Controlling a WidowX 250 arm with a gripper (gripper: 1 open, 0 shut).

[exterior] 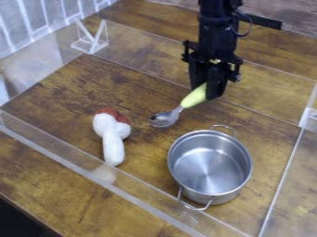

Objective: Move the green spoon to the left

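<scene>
- A clear plastic stand (91, 39) sits toward the far left corner of the wooden tabletop (62, 102), with bare wood between it and the near-left objects.
- A white bottle-shaped object with a red end (109, 139) lies near the table's front left edge, bare wood to its left and between it and the pot.
- The green spoon (195, 97) slants at mid-table, its round silver bowl pointing to the front left and its yellow-green handle rising to the back right, beyond the pot's rim and apart from it.
- The black robot gripper (210, 81), reaching in from the back, is closed on the upper end of the spoon's handle; open wood stretches to the left of the spoon's bowl.
- A silver metal pot (209, 168), its two wire handles at the far and near sides, stands upright at front right, close to the front edge, with a strip of bare wood on its right.
</scene>
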